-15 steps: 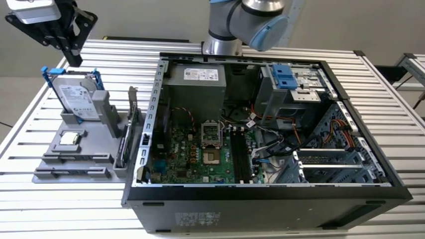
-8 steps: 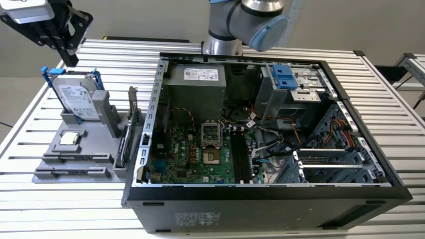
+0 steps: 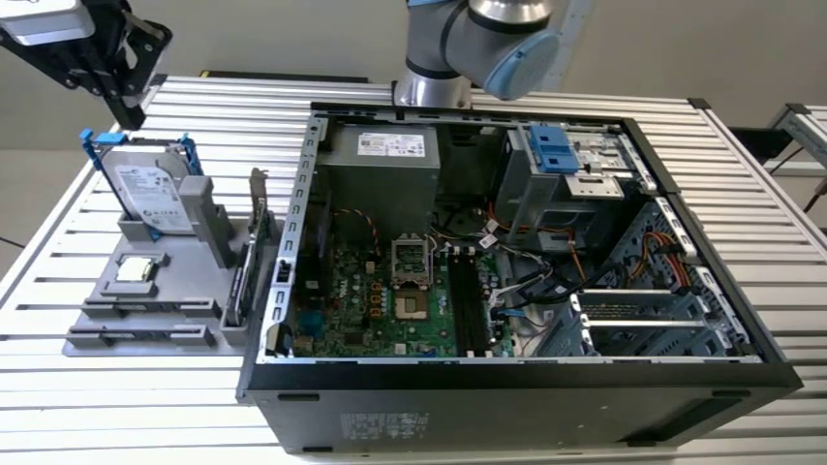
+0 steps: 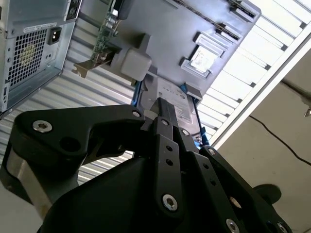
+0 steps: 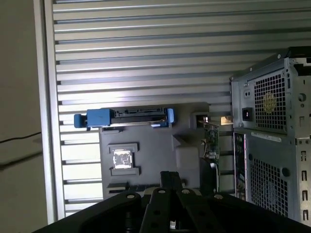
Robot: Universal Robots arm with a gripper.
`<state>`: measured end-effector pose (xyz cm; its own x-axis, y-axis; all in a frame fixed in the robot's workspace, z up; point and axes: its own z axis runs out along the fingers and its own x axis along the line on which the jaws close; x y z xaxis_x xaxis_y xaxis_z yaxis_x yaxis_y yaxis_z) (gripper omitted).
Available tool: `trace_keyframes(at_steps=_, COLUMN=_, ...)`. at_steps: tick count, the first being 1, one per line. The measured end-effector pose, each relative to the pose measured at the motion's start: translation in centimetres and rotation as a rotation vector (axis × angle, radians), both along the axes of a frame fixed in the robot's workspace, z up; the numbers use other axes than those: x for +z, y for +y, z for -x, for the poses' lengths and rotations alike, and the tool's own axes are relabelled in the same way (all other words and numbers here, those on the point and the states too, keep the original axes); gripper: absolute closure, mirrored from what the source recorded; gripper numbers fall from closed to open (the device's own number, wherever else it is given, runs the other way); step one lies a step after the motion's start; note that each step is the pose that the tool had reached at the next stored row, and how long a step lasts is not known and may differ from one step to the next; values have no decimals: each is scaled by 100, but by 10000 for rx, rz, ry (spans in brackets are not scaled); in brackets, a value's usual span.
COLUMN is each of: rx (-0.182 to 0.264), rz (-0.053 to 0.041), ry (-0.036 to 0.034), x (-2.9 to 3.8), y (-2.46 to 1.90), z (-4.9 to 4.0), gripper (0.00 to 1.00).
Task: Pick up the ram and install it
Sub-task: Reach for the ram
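Case (image 3: 723,378): open, lying on the desk (image 3: 77,407).
Holder (image 3: 104,339): grey, beside the case.
Hand (image 3: 131,118): above the holder, fingers together, empty.
Ram (image 3: 238,289): thin dark strip, on edge in the holder; colour unclear.

A table (image 3: 130,407) of silver ribbed slats runs across the exterior view and reaches the frame's left, right and lower edges. Two things stand directly on it. An open black computer case (image 3: 517,397) lies on its side across the middle and right of the frame, its near wall close to the lower edge. A flat grey holder tray (image 3: 142,334) sits at left of centre, a small gap away from the case's left wall. Bare slats show to the left of the tray and below it. In the first wrist view the slats (image 5: 146,48) carry the tray (image 5: 155,141) beside the case's vented rear panel (image 5: 272,145). The second wrist view shows the slats (image 4: 87,94), the tray (image 4: 160,29) and the case (image 4: 29,53) again.
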<state>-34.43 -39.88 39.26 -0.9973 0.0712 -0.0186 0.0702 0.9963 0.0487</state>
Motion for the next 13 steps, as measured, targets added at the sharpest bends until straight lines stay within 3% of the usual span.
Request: trace_keyframes(at_steps=13, rx=25, rz=0, ry=0, x=0, y=0, z=172, gripper=100)
